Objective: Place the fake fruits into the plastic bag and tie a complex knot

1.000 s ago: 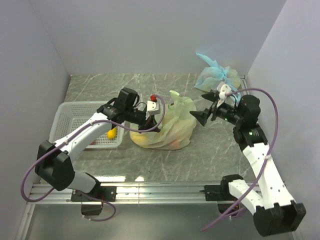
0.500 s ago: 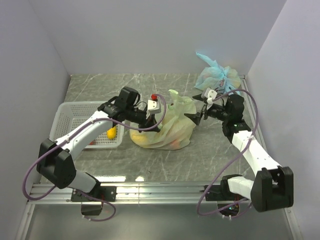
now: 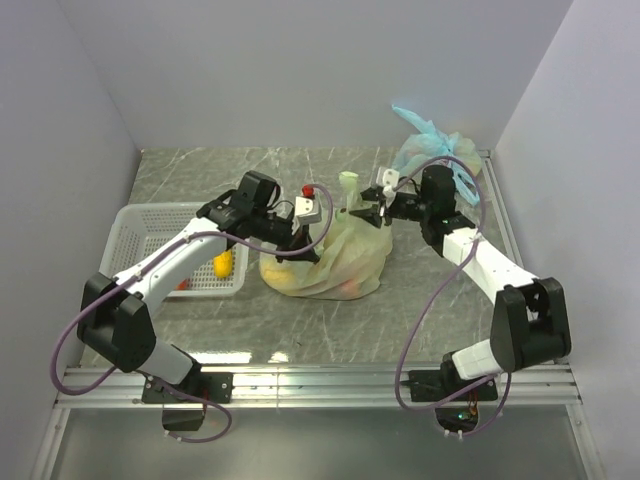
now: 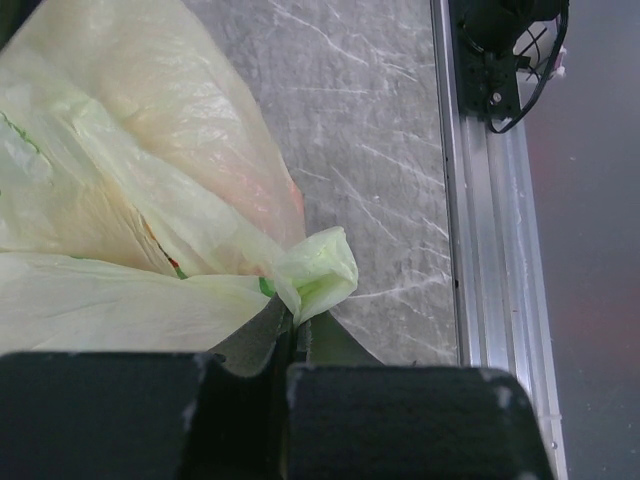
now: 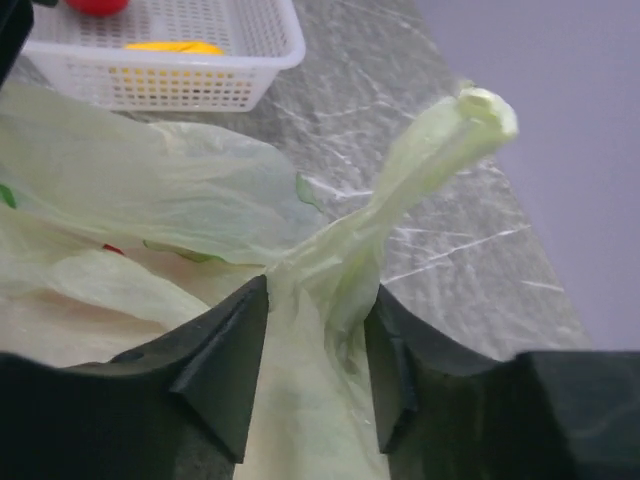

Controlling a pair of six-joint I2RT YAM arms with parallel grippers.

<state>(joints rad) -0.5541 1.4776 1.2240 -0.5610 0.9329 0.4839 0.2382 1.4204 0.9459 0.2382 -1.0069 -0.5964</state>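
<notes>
Centrally on the grey marbled table (image 3: 430,300): one pale yellow-green translucent plastic bag (image 3: 335,258), crinkled and slumped, with rounded yellow and orange fake fruits (image 3: 345,290) showing dimly through its lower wall. The left gripper (image 4: 293,340) sits at the bag's left shoulder, jaws closed tight on a bunched green handle end (image 4: 318,272) that pokes out just past its fingertips. The right gripper (image 5: 318,345) sits at the bag's upper right, jaws apart on either side of the base of a twisted handle strip (image 5: 440,140) that rises upright beyond them; whether they are pinching it cannot be told. To the left, apart from the bag: a white perforated plastic basket (image 3: 150,225) holding a yellow banana-like fruit (image 3: 223,266). In the far right corner: a light blue tied bag (image 3: 432,150).
</notes>
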